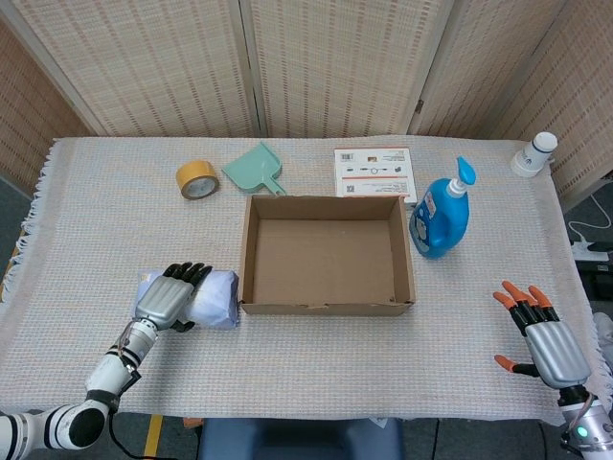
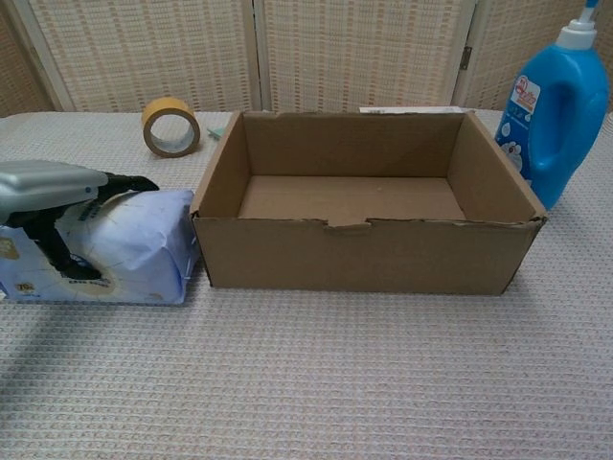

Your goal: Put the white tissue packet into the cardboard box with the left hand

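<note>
The soft white-and-lavender tissue packet (image 1: 206, 297) lies on the table, touching the open brown cardboard box (image 1: 328, 305) at its left wall. Our left hand (image 1: 165, 298) clasps it from above; lifting and placing remain. Our right hand (image 1: 536, 337) rests spread, holding nothing.

Bright, even indoor light, soft faint shadows, both views sharp.
</note>
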`<state>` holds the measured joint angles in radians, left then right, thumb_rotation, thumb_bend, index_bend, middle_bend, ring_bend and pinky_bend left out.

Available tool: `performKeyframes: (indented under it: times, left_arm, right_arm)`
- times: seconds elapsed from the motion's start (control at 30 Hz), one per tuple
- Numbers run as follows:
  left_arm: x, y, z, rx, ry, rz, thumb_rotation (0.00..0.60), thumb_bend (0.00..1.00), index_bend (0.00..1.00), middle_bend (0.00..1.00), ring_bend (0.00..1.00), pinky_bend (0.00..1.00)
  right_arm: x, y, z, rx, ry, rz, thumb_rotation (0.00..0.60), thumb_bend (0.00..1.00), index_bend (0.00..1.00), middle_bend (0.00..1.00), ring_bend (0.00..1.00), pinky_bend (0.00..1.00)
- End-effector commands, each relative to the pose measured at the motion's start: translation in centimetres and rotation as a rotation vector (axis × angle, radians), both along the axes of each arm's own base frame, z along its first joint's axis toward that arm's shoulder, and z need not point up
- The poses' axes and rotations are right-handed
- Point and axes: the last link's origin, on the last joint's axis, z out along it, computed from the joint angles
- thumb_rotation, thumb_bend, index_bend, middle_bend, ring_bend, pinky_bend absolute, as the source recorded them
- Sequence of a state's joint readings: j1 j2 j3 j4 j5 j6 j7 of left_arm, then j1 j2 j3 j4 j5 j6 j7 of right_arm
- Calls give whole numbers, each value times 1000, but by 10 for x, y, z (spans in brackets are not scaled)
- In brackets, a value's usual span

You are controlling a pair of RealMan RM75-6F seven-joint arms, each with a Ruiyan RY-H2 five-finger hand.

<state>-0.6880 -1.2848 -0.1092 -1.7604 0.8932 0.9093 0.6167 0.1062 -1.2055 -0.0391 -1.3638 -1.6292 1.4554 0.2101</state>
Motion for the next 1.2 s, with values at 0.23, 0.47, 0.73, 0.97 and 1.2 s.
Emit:
performKeyframes:
  times: [0.23, 0.47, 0.73, 0.97, 1.2]
  left_arm:
    - [-4, 4, -1, 6, 39, 2, 600, 222, 18, 59, 48, 238]
    - [-9, 5, -2, 24, 62, 8, 600, 246, 237, 276, 256, 413]
    - [-11, 5, 13, 82, 93, -24, 600, 255, 382, 419, 397, 540]
    - [-2, 7, 47, 153, 112, -63, 600, 263, 429, 468, 439, 575]
    - [24, 18, 85, 255, 140, -138, 600, 273, 428, 482, 445, 578]
  right_arm:
    - [0, 0, 0, 1, -2, 0, 600, 0, 124, 0, 0, 0]
    - [1, 1, 0, 2, -3, 1, 600, 0, 124, 0, 0, 0]
    - [1, 1, 3, -6, -9, 4, 600, 0, 124, 0, 0, 0]
    - [2, 1, 3, -4, -10, 4, 600, 0, 124, 0, 0, 0]
    - [2, 1, 3, -4, -10, 6, 600, 0, 124, 0, 0, 0]
